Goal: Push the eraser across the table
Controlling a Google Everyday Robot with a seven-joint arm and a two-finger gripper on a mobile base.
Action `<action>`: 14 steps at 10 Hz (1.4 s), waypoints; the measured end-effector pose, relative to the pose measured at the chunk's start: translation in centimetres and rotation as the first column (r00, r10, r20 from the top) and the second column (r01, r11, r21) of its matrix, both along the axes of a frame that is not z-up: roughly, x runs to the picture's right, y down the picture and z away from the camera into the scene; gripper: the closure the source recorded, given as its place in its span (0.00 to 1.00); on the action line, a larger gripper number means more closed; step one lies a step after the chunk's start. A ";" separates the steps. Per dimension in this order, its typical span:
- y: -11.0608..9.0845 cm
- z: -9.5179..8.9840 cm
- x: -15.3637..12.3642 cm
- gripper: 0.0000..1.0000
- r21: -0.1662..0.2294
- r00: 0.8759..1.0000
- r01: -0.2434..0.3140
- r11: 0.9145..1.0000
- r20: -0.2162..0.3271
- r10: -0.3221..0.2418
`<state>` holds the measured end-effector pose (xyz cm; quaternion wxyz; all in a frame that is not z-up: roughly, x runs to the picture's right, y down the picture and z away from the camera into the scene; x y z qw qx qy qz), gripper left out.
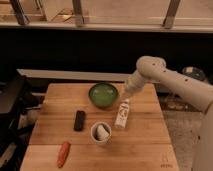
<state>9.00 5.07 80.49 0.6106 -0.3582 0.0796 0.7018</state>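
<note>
**Camera view.** The robot's one arm (170, 80) enters from picture-right. Its end effector (128, 93) hangs just beside the right rim of the green bowl (103, 95), above the desk (145, 137). Whether it is set wide or narrow cannot be told, and nothing appears to be held in it.

The eraser (79, 120) lies flat on the desk, on the camera side of the bowl and to its picture-left, apart from it. Its long axis runs roughly from the near edge toward the far edge. From the end effector, the eraser therefore lies to picture-left and toward the camera, well apart.

A white bottle (122, 114) lies on the camera side of the bowl's right rim, directly under the end effector. A white cup (101, 133) stands further toward the camera from the bowl, and an orange carrot-shaped thing (63, 153) lies furthest from it.

Judged stage: approach, with no contact yet. The coming move must clear bowl, bottle and cup before descending beside the eraser
</note>
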 end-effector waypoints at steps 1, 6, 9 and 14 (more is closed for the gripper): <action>0.4 0.0 -2.1 1.00 -0.007 0.999 0.020 1.000 0.037 -0.020; 3.5 -2.4 -9.2 1.00 -0.032 0.974 0.117 0.993 0.196 -0.109; 3.5 -2.4 -9.4 1.00 -0.031 0.974 0.119 0.992 0.198 -0.111; 7.4 -2.6 -13.5 1.00 -0.048 0.931 0.266 0.963 0.271 -0.244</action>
